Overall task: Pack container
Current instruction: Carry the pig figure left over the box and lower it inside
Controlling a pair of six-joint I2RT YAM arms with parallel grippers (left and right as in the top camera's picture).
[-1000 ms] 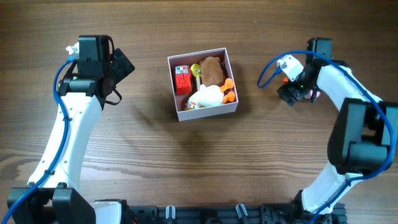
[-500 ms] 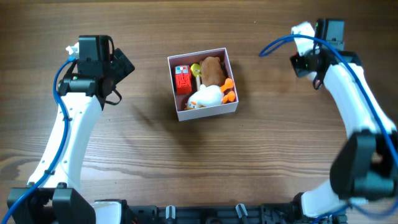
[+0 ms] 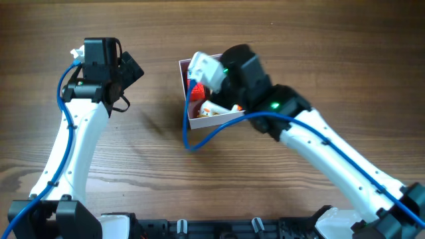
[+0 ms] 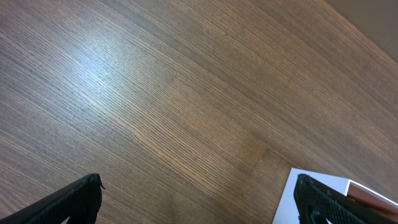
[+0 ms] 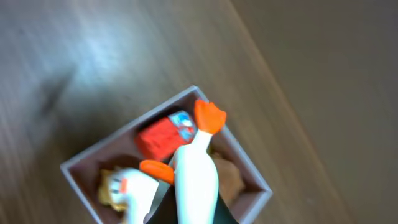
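The container [image 3: 219, 119], a white-walled box with a pink inside, sits mid-table, mostly hidden in the overhead view by my right arm [image 3: 265, 99]. In the right wrist view the container [image 5: 81, 163] holds a red toy [image 5: 158, 137], a brown toy [image 5: 230, 177] and a white and yellow shape [image 5: 127, 190]. My right gripper [image 5: 196, 208] is shut on a white toy with orange feet [image 5: 196, 171], directly over the box. That toy is lifted clear of the box floor. My left gripper [image 4: 198, 186] stands open over bare wood, left of the container's corner [image 4: 287, 202].
A blue cable [image 3: 199, 139] loops from the right arm over the table in front of the container. The left arm [image 3: 80, 133] stands along the left side. Brown wooden tabletop [image 3: 199, 186] surrounds the box on all sides.
The right arm has swung from the table's right side to above the container, and its gripper has shut. The left arm has not moved.
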